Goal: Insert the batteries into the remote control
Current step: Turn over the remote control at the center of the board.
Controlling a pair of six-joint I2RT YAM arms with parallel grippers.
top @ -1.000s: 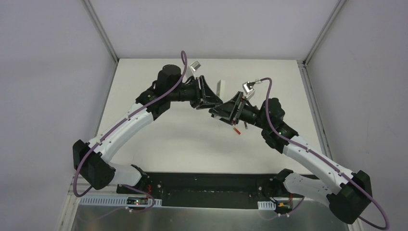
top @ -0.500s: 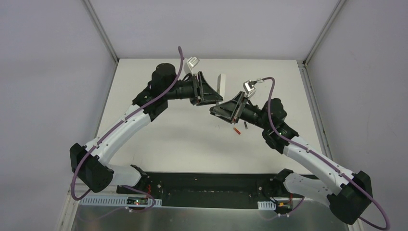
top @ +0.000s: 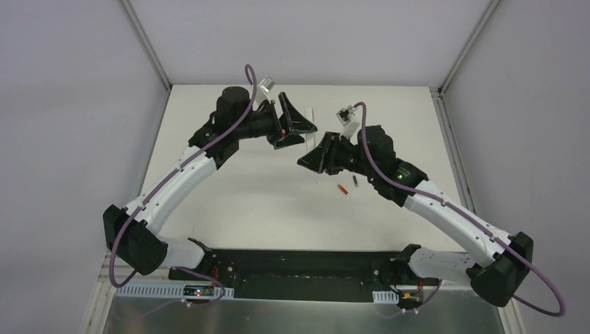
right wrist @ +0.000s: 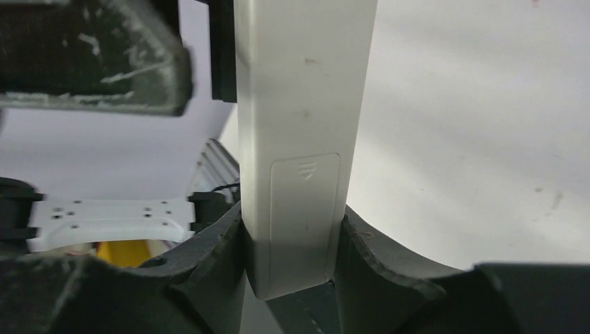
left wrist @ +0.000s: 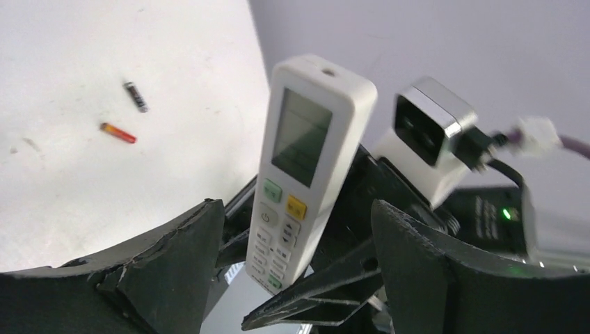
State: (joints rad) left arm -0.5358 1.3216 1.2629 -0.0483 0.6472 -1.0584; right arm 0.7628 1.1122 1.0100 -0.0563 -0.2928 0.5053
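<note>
Masking remote control (right wrist: pixel 303 139) base: right tool (right wrist: pixel 292 233)

The remote control (left wrist: pixel 306 167), standing upright in the right gripper (right wrist: pixel 291 229)'s clamp, is blocking the way straight ahead of the wide-spread left gripper (top: pixel 299 131). The red-orange battery (left wrist: pixel 117 132) and dark battery (left wrist: pixel 136 97) are lying apart on bare table (top: pixel 243 195), open from above, with the right arm (top: pixel 376 167) hanging just beside them.
</note>
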